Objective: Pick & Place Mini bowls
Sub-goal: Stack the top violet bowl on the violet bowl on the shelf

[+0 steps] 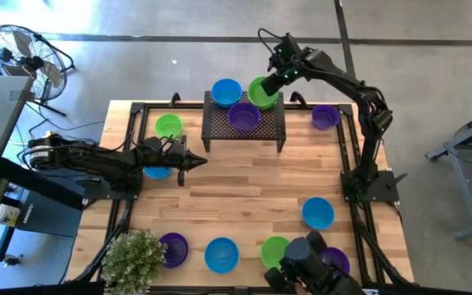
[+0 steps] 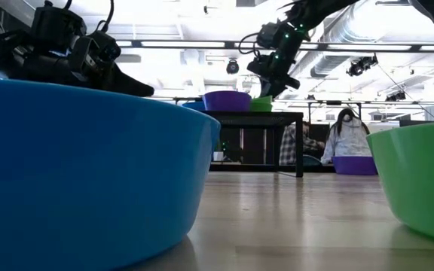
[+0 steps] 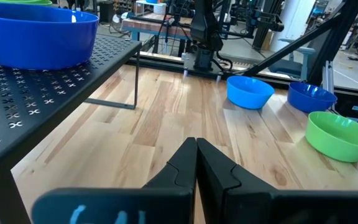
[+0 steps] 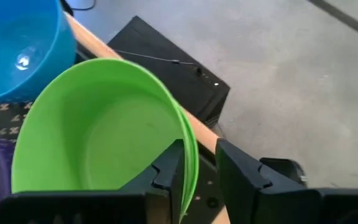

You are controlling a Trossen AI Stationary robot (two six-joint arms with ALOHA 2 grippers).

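While the right gripper [image 4: 197, 163] hangs over the far right corner of the rack [image 1: 244, 131], its fingers stand a little apart on both sides of the rim of a green bowl [image 4: 104, 130], and I cannot tell if they press it. This bowl sits tilted on the rack, just beside a blue bowl [image 1: 226, 91] and a purple bowl [image 1: 243, 115]. Clenched and holding nothing, the left gripper [image 1: 200, 161] waits above the table [image 1: 244, 197], with more bowls well apart from it.

no readable text, labels or signs
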